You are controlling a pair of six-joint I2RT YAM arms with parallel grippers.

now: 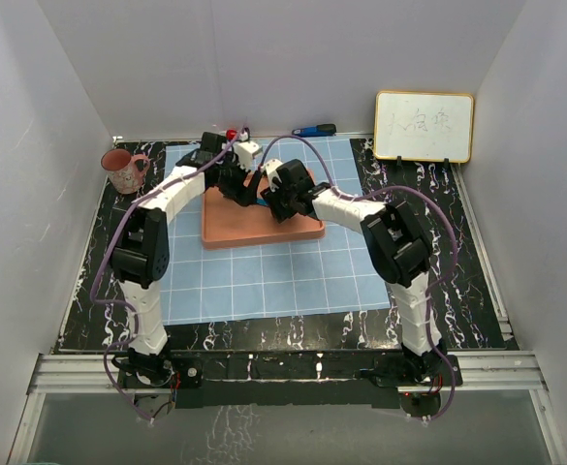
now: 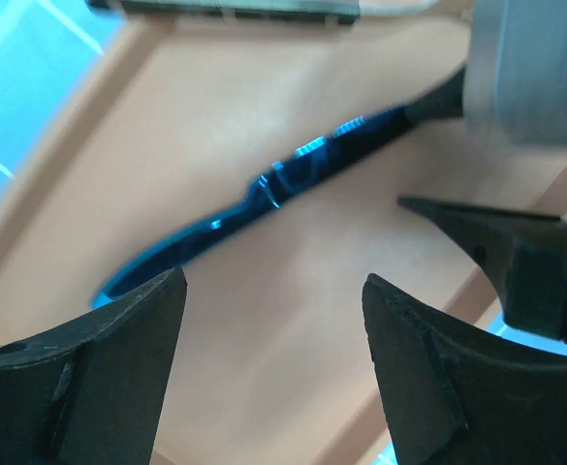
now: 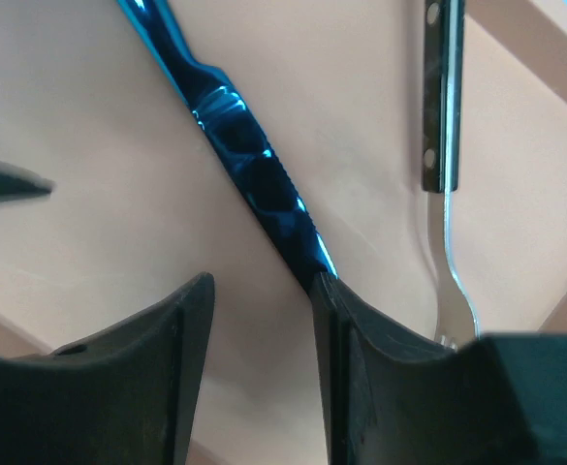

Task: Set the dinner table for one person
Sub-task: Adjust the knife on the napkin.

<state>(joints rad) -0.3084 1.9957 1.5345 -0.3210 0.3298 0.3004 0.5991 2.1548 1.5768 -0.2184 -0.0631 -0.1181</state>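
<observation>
White-walled booth. Dinner table (image 1: 99,291), black marble, spreads beneath both claws. Blue gridded cloth (image 1: 264,281) under them, orange tray (image 1: 254,231) directly below. Left claw (image 2: 273,291) released, empty; blue utensil (image 2: 293,174) just beyond fingertips. Right claw (image 3: 259,291) parted, same utensil's end slipping under one finger.

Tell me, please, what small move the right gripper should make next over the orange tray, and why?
Probably shift the right gripper slightly sideways so the blue utensil lies between its fingers, then close. Its jaws stand open, yet the utensil on the tray runs up against one finger's inner edge, not into the gap. The left gripper is open too and holds nothing.
</observation>
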